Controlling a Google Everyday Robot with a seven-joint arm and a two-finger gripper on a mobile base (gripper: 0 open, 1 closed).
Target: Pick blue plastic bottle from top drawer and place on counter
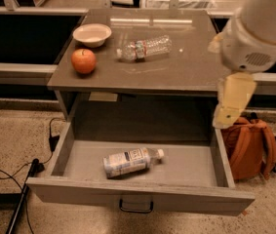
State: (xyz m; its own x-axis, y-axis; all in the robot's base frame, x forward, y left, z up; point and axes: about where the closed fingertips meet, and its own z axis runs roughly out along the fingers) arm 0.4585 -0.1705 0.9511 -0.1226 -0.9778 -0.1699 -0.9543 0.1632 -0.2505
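Observation:
The blue plastic bottle (130, 161) lies on its side in the open top drawer (142, 199), white cap pointing right. The drawer is pulled out below the counter (191, 67). My gripper (227, 108) hangs at the right, at the counter's right front corner and above the drawer's right wall. It is well to the right of the bottle and above it, and it holds nothing that I can see. The white arm (259, 28) rises to the upper right.
On the counter stand a white bowl (92, 34), a red apple (83, 61) and a slimmer clear bottle (145, 48) lying on its side. An orange backpack (249, 147) sits on the floor right of the drawer. Cables (10, 179) run on the floor at the left.

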